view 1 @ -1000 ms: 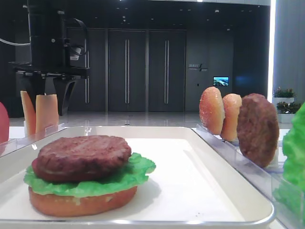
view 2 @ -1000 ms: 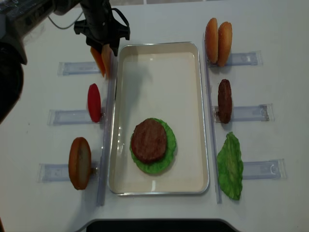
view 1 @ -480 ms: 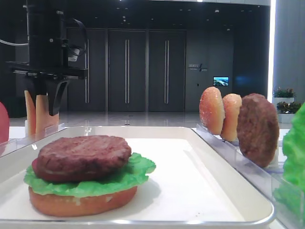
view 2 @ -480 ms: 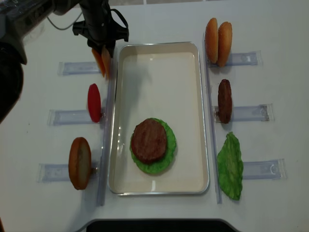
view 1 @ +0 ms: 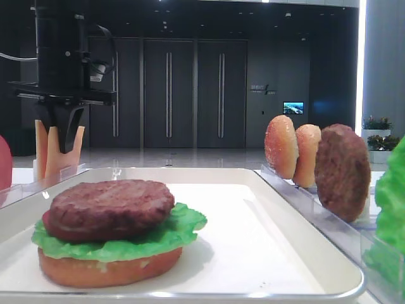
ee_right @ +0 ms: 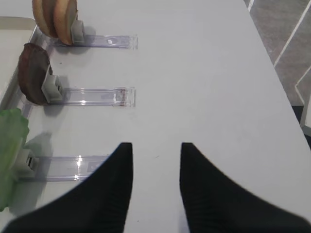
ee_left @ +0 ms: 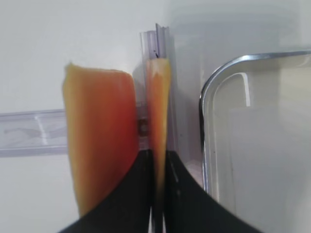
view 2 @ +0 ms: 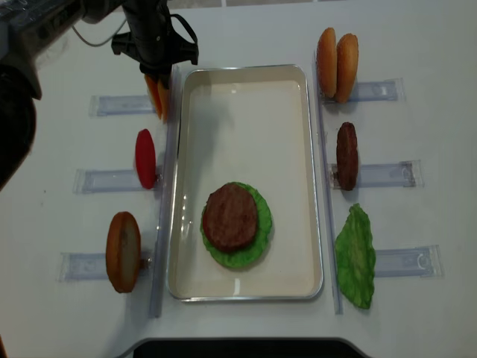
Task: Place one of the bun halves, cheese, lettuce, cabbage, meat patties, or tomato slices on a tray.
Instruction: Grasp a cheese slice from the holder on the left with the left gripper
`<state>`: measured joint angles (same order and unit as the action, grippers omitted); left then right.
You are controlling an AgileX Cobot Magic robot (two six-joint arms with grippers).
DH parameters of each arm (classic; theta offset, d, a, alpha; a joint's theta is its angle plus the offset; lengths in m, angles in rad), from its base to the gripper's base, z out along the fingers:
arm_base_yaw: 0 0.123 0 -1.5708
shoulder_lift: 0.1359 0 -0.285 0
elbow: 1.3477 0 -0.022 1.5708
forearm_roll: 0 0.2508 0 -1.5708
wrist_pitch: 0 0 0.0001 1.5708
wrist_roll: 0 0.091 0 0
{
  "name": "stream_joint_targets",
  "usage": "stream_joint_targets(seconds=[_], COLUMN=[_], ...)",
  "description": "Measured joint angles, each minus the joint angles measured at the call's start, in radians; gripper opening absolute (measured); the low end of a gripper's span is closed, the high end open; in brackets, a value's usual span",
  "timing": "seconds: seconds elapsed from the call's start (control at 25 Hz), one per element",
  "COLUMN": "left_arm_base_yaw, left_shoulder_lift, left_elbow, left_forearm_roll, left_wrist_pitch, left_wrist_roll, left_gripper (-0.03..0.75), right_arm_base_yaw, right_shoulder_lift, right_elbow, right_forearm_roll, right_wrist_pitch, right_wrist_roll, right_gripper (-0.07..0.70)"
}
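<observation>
L gripper [ee_left: 156,167] is clamped on the edge of 1 cheese slice [ee_left: 158,102], upright in its clear rack [ee_left: 29,132] just beside the tray [ee_left: 206,97]; twin slice [ee_left: 99,141] stands alongside, untouched. Cheese looks thin, light, floppy, so pinch near the top edge and lift straight. R gripper [ee_right: 155,160] hangs unclenched, holding 0 items.

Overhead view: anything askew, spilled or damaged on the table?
Nothing stands out. The stacked bun, green lettuce and brown patty sit flat in the white rectangular tray; the other pieces stand in their clear plastic racks. The left pincer is shut on one thin orange cheese slice.
</observation>
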<state>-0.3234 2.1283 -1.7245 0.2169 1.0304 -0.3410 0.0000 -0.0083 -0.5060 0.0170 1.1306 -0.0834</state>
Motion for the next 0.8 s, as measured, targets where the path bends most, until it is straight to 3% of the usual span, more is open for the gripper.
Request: stream_joint_targets(seconds=[0.8], left_arm_base_yaw=[0.000], left_shoulder_lift=[0.000], left_elbow=[0.000], left_forearm_roll=[-0.023], left_wrist_pitch=[0.021], left_wrist_roll=[0.012], left_gripper=[0.030], right_arm_base_yaw=[0.000], right_shoulder_lift=[0.000], right_elbow=[0.000], right_forearm_roll=[0.000], right_wrist_pitch=[0.000], right_wrist_roll=[0.000], right_gripper=[0.235])
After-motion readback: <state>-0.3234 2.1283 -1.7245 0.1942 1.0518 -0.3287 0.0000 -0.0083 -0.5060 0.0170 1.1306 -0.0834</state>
